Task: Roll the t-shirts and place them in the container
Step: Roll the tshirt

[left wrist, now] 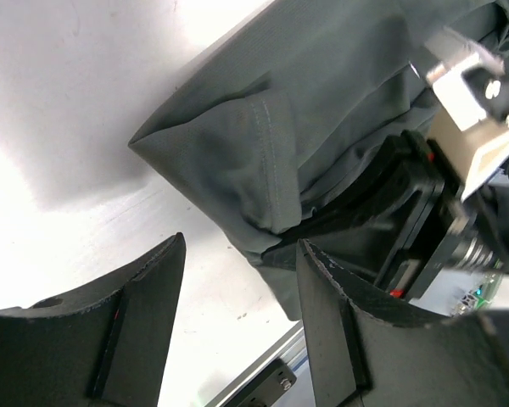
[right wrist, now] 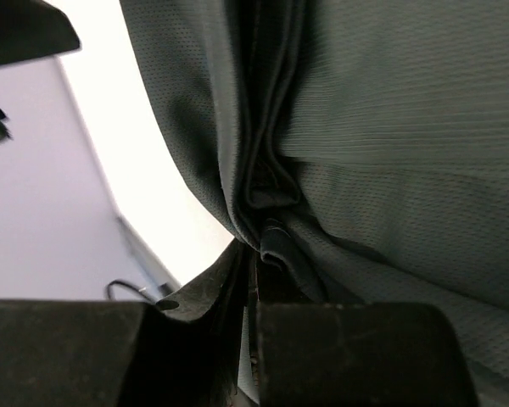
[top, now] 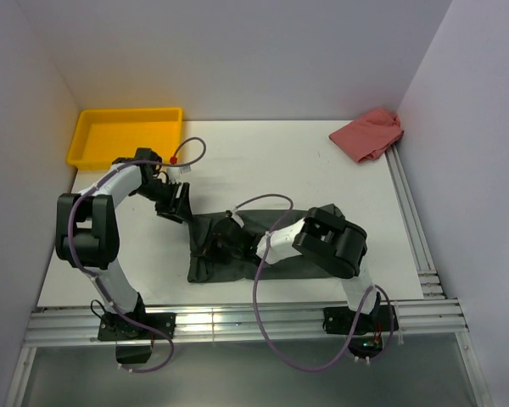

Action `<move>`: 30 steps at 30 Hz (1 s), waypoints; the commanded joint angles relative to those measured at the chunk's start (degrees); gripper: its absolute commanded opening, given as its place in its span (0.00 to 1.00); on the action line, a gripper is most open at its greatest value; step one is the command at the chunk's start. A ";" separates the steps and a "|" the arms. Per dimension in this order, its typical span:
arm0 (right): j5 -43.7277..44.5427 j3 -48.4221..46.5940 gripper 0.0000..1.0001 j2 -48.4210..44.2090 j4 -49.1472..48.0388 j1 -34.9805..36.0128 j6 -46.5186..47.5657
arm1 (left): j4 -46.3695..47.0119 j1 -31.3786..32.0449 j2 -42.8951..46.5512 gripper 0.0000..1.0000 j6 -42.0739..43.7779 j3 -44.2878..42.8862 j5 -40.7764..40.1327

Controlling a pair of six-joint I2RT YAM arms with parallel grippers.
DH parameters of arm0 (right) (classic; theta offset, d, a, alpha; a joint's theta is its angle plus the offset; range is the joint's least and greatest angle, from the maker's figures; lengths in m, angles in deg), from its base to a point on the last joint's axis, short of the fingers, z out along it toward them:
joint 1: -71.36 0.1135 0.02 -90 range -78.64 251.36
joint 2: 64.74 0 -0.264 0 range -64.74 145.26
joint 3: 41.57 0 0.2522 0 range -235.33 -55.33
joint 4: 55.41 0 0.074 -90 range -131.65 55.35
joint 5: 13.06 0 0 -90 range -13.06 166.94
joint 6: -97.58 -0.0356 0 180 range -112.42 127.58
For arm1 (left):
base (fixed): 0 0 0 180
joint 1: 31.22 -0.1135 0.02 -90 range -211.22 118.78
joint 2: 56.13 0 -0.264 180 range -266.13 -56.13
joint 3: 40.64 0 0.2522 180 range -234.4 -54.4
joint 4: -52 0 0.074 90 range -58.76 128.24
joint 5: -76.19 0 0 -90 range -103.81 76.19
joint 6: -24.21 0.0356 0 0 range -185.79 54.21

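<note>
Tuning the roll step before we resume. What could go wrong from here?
1. The right tool pinches only a narrow bunch of folds of the dark charcoal-grey cotton t-shirt, so a pull may slip the fabric out.
2. The left tool is open and off the fabric, beside the sleeve hem. That end is unpinned, so the whole shirt could drag instead of rolling.

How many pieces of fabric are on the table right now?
2. A dark grey t-shirt lies at the front middle, pinched by the right gripper; a crumpled pinkish-red cloth sits at the far right corner. Another could be hidden beneath the shirt.
</note>
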 commanded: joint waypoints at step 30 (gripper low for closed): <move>-7.22 3.85 0.18 4.08 -17.43 -2.01 -8.11 | 8.47 0.12 -4.46 0.11 -2.37 3.90 -0.34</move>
